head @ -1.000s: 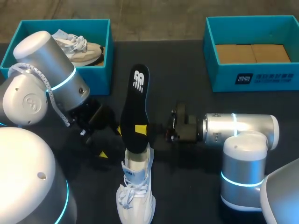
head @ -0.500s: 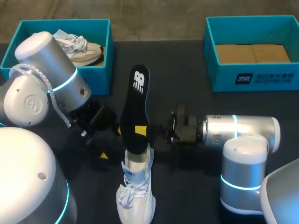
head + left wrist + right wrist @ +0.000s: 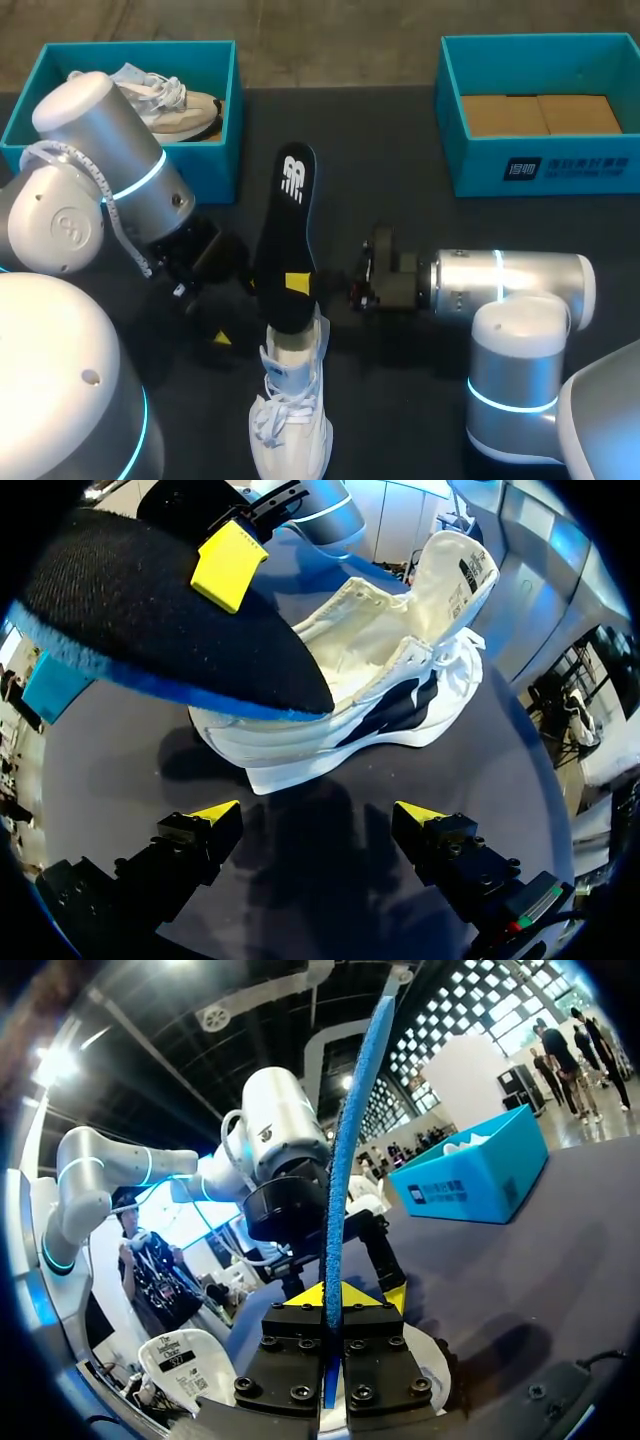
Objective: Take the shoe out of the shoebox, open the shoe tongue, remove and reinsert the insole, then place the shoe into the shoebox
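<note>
The insole (image 3: pixel 285 232) is clamped in the right claw (image 3: pixel 337 1295), its long axis pointing up ahead of it and its lower end at the mouth of the shoe (image 3: pixel 400 690), which lies just ahead of the left claw (image 3: pixel 317 812), whose fingers are apart.

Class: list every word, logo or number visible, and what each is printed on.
White logo on the insole, near its far end: no words.
White print on the right shoebox front wall: too small to read.
Small dark label on the shoe tongue: 327.
</note>
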`<control>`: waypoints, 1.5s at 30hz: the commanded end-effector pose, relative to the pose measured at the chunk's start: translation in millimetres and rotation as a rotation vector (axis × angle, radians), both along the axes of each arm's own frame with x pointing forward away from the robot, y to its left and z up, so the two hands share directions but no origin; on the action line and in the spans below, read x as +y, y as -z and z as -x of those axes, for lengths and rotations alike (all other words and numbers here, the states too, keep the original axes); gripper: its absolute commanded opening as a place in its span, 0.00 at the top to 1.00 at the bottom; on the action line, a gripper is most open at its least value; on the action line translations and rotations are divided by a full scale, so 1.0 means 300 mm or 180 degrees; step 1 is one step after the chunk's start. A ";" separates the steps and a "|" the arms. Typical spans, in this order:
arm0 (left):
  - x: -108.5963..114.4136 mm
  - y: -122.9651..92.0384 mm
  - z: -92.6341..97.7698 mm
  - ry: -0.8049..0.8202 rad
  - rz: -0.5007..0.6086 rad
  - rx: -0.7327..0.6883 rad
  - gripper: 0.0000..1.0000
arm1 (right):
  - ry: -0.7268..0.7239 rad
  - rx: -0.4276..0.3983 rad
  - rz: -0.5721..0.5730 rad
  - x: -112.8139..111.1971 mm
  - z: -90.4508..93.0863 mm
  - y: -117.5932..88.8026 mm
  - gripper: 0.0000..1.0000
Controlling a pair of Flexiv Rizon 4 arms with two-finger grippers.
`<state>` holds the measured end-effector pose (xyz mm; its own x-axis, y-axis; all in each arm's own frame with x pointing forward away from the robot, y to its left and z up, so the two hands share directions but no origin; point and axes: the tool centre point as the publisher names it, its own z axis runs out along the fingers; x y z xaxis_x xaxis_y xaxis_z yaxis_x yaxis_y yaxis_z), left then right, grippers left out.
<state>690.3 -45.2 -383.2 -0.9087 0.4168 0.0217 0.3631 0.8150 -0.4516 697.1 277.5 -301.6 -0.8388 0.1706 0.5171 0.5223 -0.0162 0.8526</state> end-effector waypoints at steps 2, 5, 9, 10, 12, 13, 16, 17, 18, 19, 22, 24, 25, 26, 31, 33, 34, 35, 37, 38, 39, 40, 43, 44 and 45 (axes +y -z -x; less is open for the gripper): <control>0.003 0.004 0.005 -0.0006 0.0002 -0.0007 0.00 | 0.0010 0.0023 0.0041 0.022 -0.001 0.001 1.00; 0.001 0.007 0.006 -0.0006 -0.0001 -0.0002 0.00 | 0.0017 0.0036 0.0053 0.024 0.002 0.008 1.00; -0.001 0.008 0.007 0.0002 0.0001 -0.0002 0.00 | 0.0033 0.0053 0.0066 0.021 0.005 0.015 1.00; -0.001 0.008 0.007 0.0002 0.0001 -0.0001 0.00 | 0.0038 0.0055 0.0067 0.020 0.007 0.015 1.00; -0.002 0.010 0.007 0.0005 0.0001 0.0000 0.00 | 0.0045 0.0054 0.0066 0.019 0.010 0.013 1.00; -0.002 0.010 0.007 0.0004 0.0001 0.0003 0.00 | 0.0047 0.0052 0.0068 0.019 0.012 0.010 1.00; -0.002 0.011 0.007 0.0006 0.0003 0.0006 0.00 | 0.0057 0.0038 0.0075 0.018 0.017 -0.003 1.00; -0.002 0.012 0.008 0.0007 0.0003 0.0006 0.00 | 0.0062 0.0032 0.0076 0.017 0.018 -0.006 1.00; -0.002 0.013 0.008 0.0010 0.0003 0.0005 0.00 | 0.0065 0.0026 0.0077 0.017 0.019 -0.009 1.00; -0.002 0.013 0.009 0.0011 0.0004 0.0003 0.00 | 0.0066 0.0022 0.0080 0.018 0.020 -0.011 1.00; -0.001 0.013 0.010 0.0012 0.0007 0.0002 0.00 | 0.0074 0.0015 0.0093 0.018 0.020 -0.016 1.00; -0.001 0.014 0.010 0.0008 0.0009 0.0003 0.00 | 0.0081 0.0012 0.0099 0.017 0.022 -0.018 1.00; -0.001 0.014 0.010 0.0005 0.0010 0.0004 0.00 | 0.0084 0.0012 0.0102 0.017 0.022 -0.019 1.00; 0.000 0.014 0.010 0.0005 0.0011 0.0005 0.00 | 0.0086 0.0011 0.0105 0.017 0.023 -0.019 1.00; 0.000 0.014 0.009 0.0006 0.0001 0.0013 0.00 | 0.0082 -0.0018 0.0086 0.024 0.029 -0.036 1.00; -0.001 0.016 0.009 0.0014 -0.0005 0.0016 0.00 | 0.0074 -0.0049 0.0106 0.030 0.028 -0.054 1.00; -0.001 0.016 0.009 0.0018 -0.0006 0.0017 0.00 | 0.0069 -0.0058 0.0119 0.032 0.027 -0.059 1.00; -0.001 0.016 0.009 0.0020 -0.0005 0.0018 0.00 | 0.0068 -0.0060 0.0122 0.034 0.026 -0.062 1.00; -0.001 0.016 0.011 0.0022 -0.0002 0.0018 0.00 | 0.0066 -0.0057 0.0134 0.034 0.024 -0.060 1.00; 0.000 0.016 0.013 0.0021 -0.0001 0.0018 0.00 | 0.0068 -0.0050 0.0139 0.034 0.023 -0.055 1.00; 0.001 0.017 0.014 0.0019 -0.0001 0.0018 0.00 | 0.0071 -0.0032 0.0135 0.033 0.024 -0.048 1.00; 0.002 0.017 0.016 0.0017 0.0000 0.0020 0.00 | 0.0071 -0.0019 0.0124 0.032 0.024 -0.043 1.00; 0.003 0.019 0.017 0.0009 0.0001 0.0026 0.00 | 0.0076 0.0001 0.0117 0.031 0.028 -0.031 1.00; 0.004 0.019 0.017 0.0009 0.0001 0.0026 0.00 | 0.0078 0.0006 0.0116 0.030 0.030 -0.029 1.00; 0.003 0.019 0.018 0.0010 0.0001 0.0026 0.00 | 0.0081 0.0009 0.0117 0.028 0.032 -0.027 1.00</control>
